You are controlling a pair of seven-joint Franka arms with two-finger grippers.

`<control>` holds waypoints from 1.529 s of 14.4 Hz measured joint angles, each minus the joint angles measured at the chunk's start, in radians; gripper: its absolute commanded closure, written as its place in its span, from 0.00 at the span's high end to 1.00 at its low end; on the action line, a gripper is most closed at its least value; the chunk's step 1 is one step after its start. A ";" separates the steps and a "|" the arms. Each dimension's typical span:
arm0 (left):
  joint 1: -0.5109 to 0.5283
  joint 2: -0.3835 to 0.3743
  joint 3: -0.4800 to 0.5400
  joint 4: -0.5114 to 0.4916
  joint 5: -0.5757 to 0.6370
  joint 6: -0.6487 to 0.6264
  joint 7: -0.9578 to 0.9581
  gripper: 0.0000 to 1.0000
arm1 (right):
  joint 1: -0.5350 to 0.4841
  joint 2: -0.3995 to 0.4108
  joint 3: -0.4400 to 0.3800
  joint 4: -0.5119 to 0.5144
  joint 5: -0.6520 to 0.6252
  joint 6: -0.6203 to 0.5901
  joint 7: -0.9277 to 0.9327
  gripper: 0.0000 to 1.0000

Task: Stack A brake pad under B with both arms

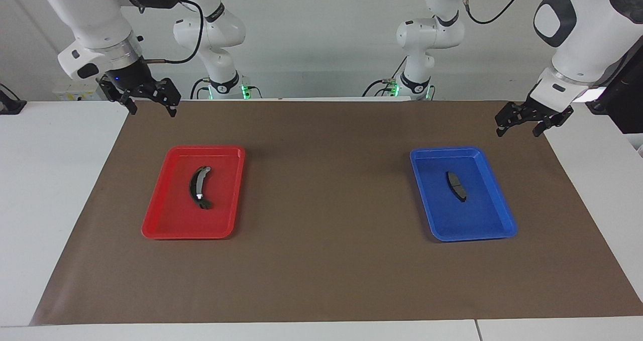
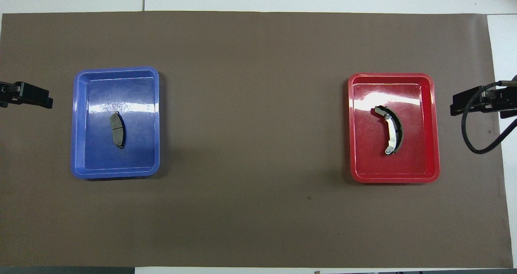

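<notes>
Pad A point(image 1: 456, 186) lies in the blue tray point(image 1: 495, 230), B point(image 1: 199, 188) in the red tray point(image 1: 155, 228). Both look stiff, heavy, thin; pinch each across its width, mid-length. Left gripper point(image 1: 520, 121) and right gripper point(image 1: 145, 100) hang apart-jawed, empty, over the desk's edges.

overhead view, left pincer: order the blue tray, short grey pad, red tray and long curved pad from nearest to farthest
From the left pincer, at the left arm's end of the table:
1. Blue tray, right beside it.
2. Short grey pad, lying in that tray.
3. Red tray, toward the right arm's end.
4. Long curved pad, inside the red tray.
</notes>
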 measured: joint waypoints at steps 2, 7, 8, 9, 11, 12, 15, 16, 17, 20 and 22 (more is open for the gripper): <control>0.000 0.000 0.000 0.000 0.000 0.000 0.000 1.00 | 0.000 0.000 0.000 0.000 0.000 0.000 0.000 1.00; 0.000 0.000 0.000 0.000 0.000 0.000 0.000 1.00 | 0.000 0.000 0.000 0.000 0.000 0.000 0.000 1.00; 0.000 0.000 0.000 0.000 0.000 0.000 0.000 1.00 | 0.000 0.000 0.000 0.000 0.000 0.000 0.000 1.00; 0.000 0.000 0.000 0.000 0.000 0.000 0.000 1.00 | 0.000 0.000 0.000 0.000 0.000 0.000 0.000 1.00; 0.000 0.000 0.000 0.000 0.000 0.000 0.000 1.00 | 0.000 0.000 0.000 0.000 0.000 0.000 0.000 1.00; 0.000 0.000 0.000 0.000 0.000 0.000 0.000 1.00 | 0.000 0.000 0.000 0.000 0.000 0.000 0.000 1.00; 0.000 0.000 0.000 0.000 0.000 0.000 0.000 1.00 | 0.000 0.000 0.000 0.000 0.000 0.000 0.000 1.00; 0.000 0.000 0.000 0.000 0.000 0.000 0.000 1.00 | 0.000 0.000 0.000 0.000 0.000 0.000 0.000 1.00; 0.000 0.000 0.000 0.000 0.000 0.000 0.000 1.00 | 0.000 0.000 0.000 0.000 0.000 0.000 0.000 1.00; 0.000 0.000 0.000 -0.004 0.000 0.003 0.000 1.00 | 0.000 0.000 0.000 0.000 0.000 0.000 0.000 1.00; 0.000 -0.002 0.000 -0.018 0.000 0.029 0.000 1.00 | 0.000 0.000 0.000 0.000 0.000 0.000 0.000 1.00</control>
